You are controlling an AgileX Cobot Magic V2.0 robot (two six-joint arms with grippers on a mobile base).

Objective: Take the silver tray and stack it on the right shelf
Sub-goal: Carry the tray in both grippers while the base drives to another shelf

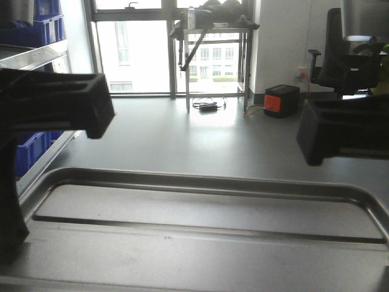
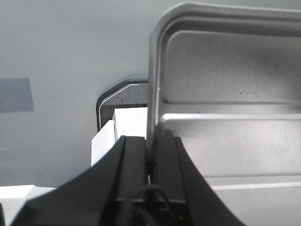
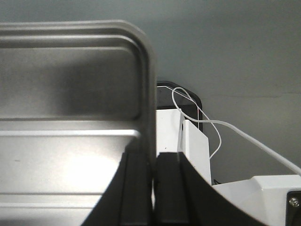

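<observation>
The silver tray [image 1: 200,213] fills the lower half of the front view, held level in the air, its raised ribs running across its floor. My left gripper [image 2: 151,146] is shut on the tray's left rim [image 2: 153,84]. My right gripper [image 3: 153,157] is shut on the tray's right rim [image 3: 151,84]. Both show as dark blurred blocks in the front view, the left one [image 1: 58,106] and the right one [image 1: 343,131]. The right shelf is not in view.
A steel rack with blue bins [image 1: 42,36] stands at the left. Ahead lie grey floor, a metal stand [image 1: 213,36] by the windows, an orange-and-black box [image 1: 281,100] and a black office chair [image 1: 334,48]. The robot's white base [image 3: 188,141] shows below the tray.
</observation>
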